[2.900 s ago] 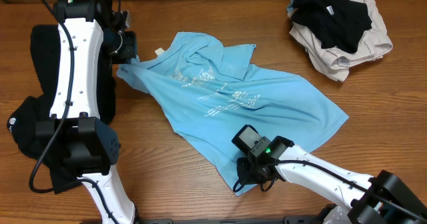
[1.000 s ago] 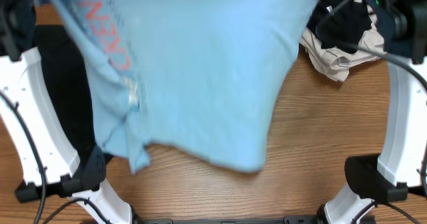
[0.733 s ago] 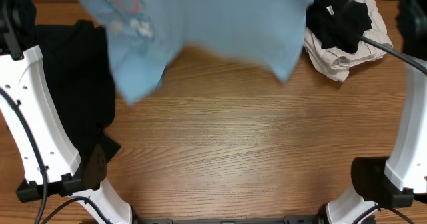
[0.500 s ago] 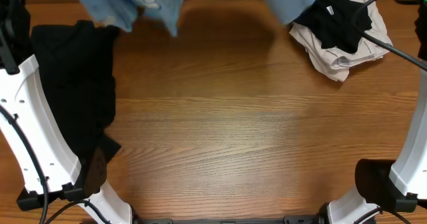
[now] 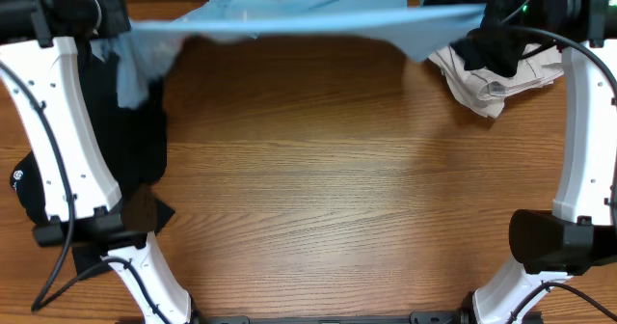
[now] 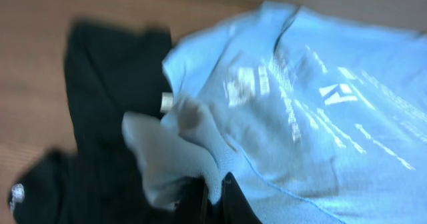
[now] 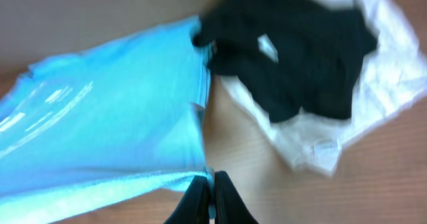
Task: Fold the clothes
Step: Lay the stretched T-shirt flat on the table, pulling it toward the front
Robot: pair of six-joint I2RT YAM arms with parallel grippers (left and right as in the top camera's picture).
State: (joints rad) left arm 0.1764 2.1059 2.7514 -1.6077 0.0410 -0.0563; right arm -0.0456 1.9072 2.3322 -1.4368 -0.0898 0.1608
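Currently your left gripper (image 6: pixel 213 196) and right gripper (image 7: pixel 212 194) each pinch shut on an edge of the light blue printed T-shirt (image 5: pixel 289 17). You hold it stretched taut above the far side of the wooden table (image 5: pixel 328 189), likely to lay it flat. The crumpled black shirt (image 5: pixel 145 146) lies under your left arm.

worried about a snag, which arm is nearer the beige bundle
Right. The right arm stands just beside the bundle, jaws shut on the blue shirt next to it; the left arm is across the table, by the black shirt.
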